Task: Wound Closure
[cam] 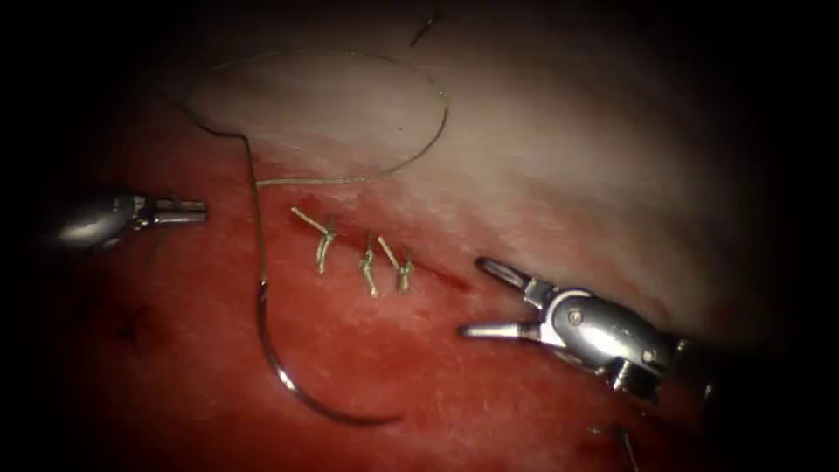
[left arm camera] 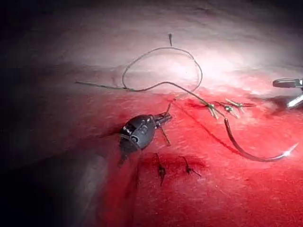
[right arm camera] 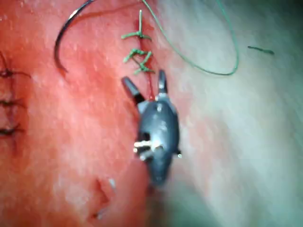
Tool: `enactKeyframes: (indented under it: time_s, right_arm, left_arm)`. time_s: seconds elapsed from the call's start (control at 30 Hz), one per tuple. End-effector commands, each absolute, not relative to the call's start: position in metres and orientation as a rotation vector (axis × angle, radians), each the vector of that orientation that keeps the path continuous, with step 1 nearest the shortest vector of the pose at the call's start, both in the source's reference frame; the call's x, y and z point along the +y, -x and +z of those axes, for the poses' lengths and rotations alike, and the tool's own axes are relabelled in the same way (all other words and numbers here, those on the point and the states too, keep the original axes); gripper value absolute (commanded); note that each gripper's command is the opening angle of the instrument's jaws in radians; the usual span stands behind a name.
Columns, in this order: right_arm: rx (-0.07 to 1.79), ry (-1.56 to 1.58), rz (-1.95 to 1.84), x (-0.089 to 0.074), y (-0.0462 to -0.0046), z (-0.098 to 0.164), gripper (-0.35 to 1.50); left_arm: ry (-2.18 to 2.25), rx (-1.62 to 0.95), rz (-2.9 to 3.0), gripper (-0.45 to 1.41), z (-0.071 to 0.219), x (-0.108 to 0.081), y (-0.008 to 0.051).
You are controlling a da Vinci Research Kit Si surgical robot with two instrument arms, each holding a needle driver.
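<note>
Sutured cut in the tissue (cam: 524,175), with the needle (cam: 297,385) lying free on its surface.
The needle is seen left of the cut (cam: 437,275), held by neither tool; the thread (cam: 350,114) is looped over pale tissue; three knots (cam: 367,258) are set along the cut; the right tool (cam: 489,297) is spread wide and empty; the left tool (cam: 188,210) is closed on a short scrap of thread; red fluid (cam: 393,350) is spread across the surface.

The right tool holds nothing, the left a short scrap of thread, and both hang apart over the tissue.
The left tool (cam: 179,210) comes in from the left, lying nearly level, its jaws closed together and pointing right. The right tool (cam: 489,301) comes in from the lower right, its wrist bent, its jaws spread wide in a V and pointing left.
</note>
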State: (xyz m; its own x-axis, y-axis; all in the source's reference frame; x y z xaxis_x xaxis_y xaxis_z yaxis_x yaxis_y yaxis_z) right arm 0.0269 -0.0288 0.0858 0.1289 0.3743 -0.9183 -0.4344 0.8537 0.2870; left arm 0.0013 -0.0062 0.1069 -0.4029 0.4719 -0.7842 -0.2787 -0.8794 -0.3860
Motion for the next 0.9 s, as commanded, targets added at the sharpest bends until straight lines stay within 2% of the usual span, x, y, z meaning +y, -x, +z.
enactKeyframes:
  time_s: [0.03, 0.1, 0.2, 0.27, 0.57, 0.9]
  right_arm:
    - [1.319, 0.054, 0.588, -0.029, -0.0278, 0.086, 1.23]
    - [1.318, 0.054, 0.588, -0.029, -0.0279, 0.086, 1.23]
    - [1.319, 0.053, 0.588, -0.029, -0.0278, 0.086, 1.23]
    - [1.319, 0.053, 0.587, -0.029, -0.0278, 0.086, 1.23]
    - [1.319, 0.05, 0.587, -0.029, -0.0274, 0.086, 1.23]
    - [1.318, 0.043, 0.589, -0.028, -0.0263, 0.086, 1.23]
  left_arm:
    - [1.335, -0.29, 2.282, 0.17, 0.108, -0.006, -0.0011]
    - [1.247, -0.356, 2.298, 0.61, 0.109, -0.007, -0.0019]
    - [1.132, -0.388, 2.352, 0.81, 0.109, -0.007, -0.0033]
    - [1.075, -0.373, 2.386, 0.86, 0.108, -0.007, -0.0045]
    - [0.98, -0.356, 2.396, 0.84, 0.104, -0.005, -0.0099]
    - [1.162, -0.209, 2.354, 0.81, 0.094, -0.004, -0.0084]
